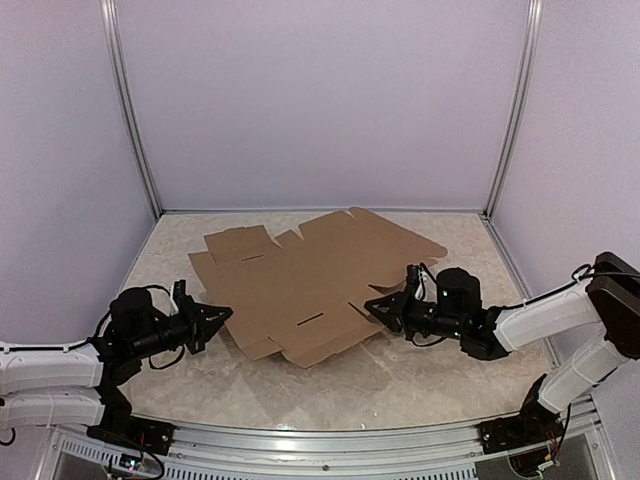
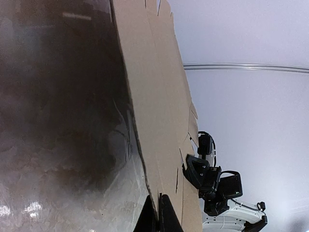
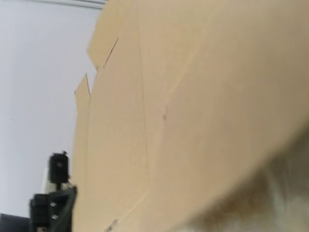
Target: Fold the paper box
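Task barely started. The paper box was one flat die-cut sheet, middle of the table, no wall stood up, no tab tucked, nothing locked. All the folding was left: side walls, end flaps, lid, tabs into slots.

My left gripper sat at the sheet's near-left edge. Its fingers were pressed together, and in the left wrist view the cardboard edge ran straight in between them, so I judged it a pinch on that edge.

My right gripper sat at the near-right flap, fingers also pressed together. The top view put the tips right on the flap's edge, so likely a pinch too. My right wrist view showed no fingers, cardboard filling most of the frame, so that one is less sure.

The near edge was held well off the table, with shadow under it.

Material:
- Plain brown cardboard, matte, unprinted, thin, stiff-looking.
- Score lines visible as faint straight creases.
- Short cut slot near the front edge.
- Notched flap at the far left, angled corner at the far right.
- Outline irregular, with many tabs.

The table was glossy, pale and marbled, probably slippery under the sheet. Walls were plain lilac.
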Action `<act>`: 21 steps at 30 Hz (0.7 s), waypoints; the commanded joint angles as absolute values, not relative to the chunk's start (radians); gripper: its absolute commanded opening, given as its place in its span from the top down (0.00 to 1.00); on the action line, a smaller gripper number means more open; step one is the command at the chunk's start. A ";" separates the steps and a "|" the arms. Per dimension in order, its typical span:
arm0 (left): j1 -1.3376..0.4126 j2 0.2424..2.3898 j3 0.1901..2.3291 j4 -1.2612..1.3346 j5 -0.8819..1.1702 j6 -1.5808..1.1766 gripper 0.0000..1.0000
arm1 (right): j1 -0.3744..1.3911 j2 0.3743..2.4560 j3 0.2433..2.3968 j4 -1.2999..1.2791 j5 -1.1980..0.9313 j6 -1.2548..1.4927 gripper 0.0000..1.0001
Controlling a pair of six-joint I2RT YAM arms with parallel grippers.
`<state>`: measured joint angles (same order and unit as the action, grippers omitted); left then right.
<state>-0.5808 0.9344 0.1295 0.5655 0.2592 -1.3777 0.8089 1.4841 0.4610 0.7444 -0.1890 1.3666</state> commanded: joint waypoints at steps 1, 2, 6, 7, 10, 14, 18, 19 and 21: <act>-0.575 0.874 0.193 0.420 0.255 -1.284 1.00 | 0.816 1.408 0.419 0.650 -0.160 1.288 0.96; -0.571 0.862 0.204 0.394 0.259 -1.272 1.00 | 0.817 1.390 0.412 0.626 -0.152 1.268 0.90; -0.558 0.842 0.251 0.301 0.270 -1.220 1.00 | 0.816 1.295 0.383 0.523 -0.117 1.212 0.78; -0.552 0.844 0.270 0.268 0.275 -1.204 1.00 | 0.816 1.268 0.376 0.496 -0.110 1.195 0.75; -0.537 0.871 0.321 0.170 0.299 -1.153 1.00 | 0.816 1.185 0.377 0.367 -0.087 1.123 0.65; -0.530 0.928 0.441 -0.056 0.281 -1.037 1.00 | 0.817 1.031 0.390 0.098 0.012 1.009 0.58; -0.538 0.990 0.568 -0.256 0.248 -0.928 1.00 | 0.816 0.870 0.427 -0.131 0.143 0.910 0.58; -0.539 1.011 0.606 -0.301 0.236 -0.888 1.00 | 0.816 0.840 0.439 -0.170 0.167 0.892 0.57; -0.543 1.042 0.686 -0.400 0.211 -0.818 1.00 | 0.816 0.794 0.465 -0.237 0.204 0.854 0.58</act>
<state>-0.5358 0.9958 0.5613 -0.1455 0.2630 -1.0080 0.8162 0.8768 0.4080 0.0227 0.0647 0.9833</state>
